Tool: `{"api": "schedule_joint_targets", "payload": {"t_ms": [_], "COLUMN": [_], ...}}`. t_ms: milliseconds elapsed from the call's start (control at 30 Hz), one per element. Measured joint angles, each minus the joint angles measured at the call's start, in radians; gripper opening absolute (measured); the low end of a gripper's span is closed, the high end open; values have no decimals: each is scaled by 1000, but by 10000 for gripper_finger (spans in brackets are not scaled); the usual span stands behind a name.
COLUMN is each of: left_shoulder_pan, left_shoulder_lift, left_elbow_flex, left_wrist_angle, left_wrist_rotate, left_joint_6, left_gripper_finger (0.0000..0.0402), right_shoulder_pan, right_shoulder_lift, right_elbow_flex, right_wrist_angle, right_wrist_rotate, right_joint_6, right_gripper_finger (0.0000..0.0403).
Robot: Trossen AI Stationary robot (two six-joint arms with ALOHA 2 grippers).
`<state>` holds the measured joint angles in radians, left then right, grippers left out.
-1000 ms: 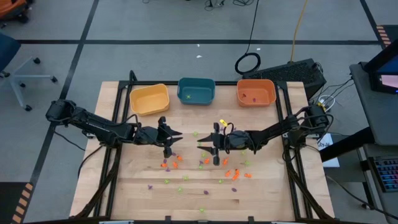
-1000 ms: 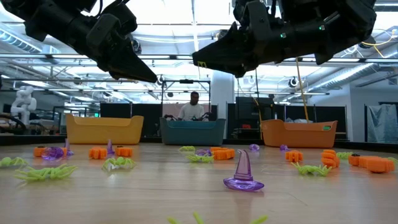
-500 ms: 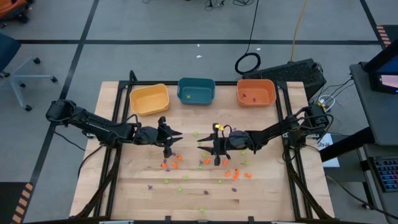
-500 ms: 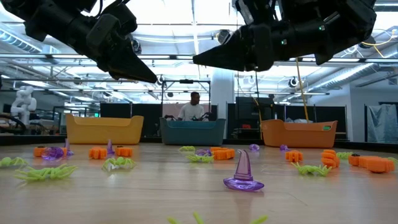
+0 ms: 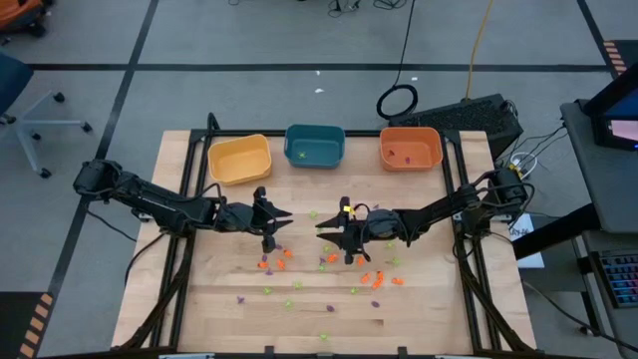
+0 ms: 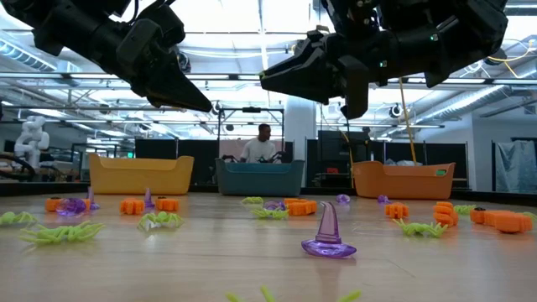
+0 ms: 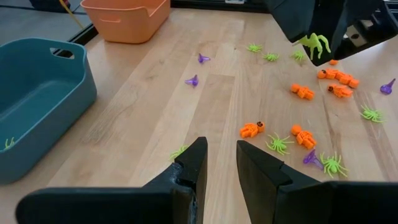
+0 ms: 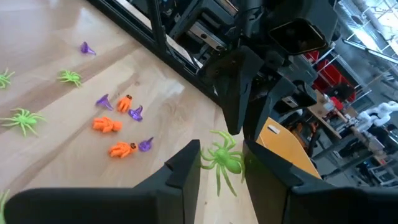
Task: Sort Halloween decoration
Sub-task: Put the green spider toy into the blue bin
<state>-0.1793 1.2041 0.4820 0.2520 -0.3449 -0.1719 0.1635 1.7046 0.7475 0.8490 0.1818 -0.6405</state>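
Worktop (image 5: pixel 209 299): pale wooden boards in a black frame, taken here as the landmark.
Yellow bin (image 5: pixel 239 159): on the worktop's far edge, toward its left corner.
Teal bin (image 5: pixel 315 146): on the far edge, between the yellow and orange bins.
Orange bin (image 5: pixel 410 149): on the far edge, toward the right corner.
Black cable ring (image 5: pixel 397 102): on the grey floor just beyond the worktop, behind the orange bin.
Office chair (image 5: pixel 20 100): on the floor, well left of the worktop.
Person (image 6: pixel 263 144): in the room beyond the worktop, seen above the teal bin.
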Motion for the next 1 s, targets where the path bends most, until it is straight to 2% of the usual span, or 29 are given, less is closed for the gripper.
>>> {"api": "schedule_joint_targets", "payload": {"t_ms": [267, 733, 1000], "left_shoulder_pan": [0, 0, 0], "left_shoulder_lift": [0, 0, 0], "left_elbow_flex": [0, 0, 0], "left_wrist_angle": [0, 0, 0], "left_wrist_rotate": [0, 0, 0], "left_joint_6": [0, 0, 0], "left_gripper_finger": [88, 88, 88], "right_shoulder_pan": [0, 0, 0], "right_shoulder_lift": [0, 0, 0], "right_elbow_flex": [0, 0, 0], "right_wrist_angle": [0, 0, 0], "right_wrist_rotate": [0, 0, 1], "right_joint_6": [18, 162, 367], "right_gripper_finger": [87, 86, 86]}}
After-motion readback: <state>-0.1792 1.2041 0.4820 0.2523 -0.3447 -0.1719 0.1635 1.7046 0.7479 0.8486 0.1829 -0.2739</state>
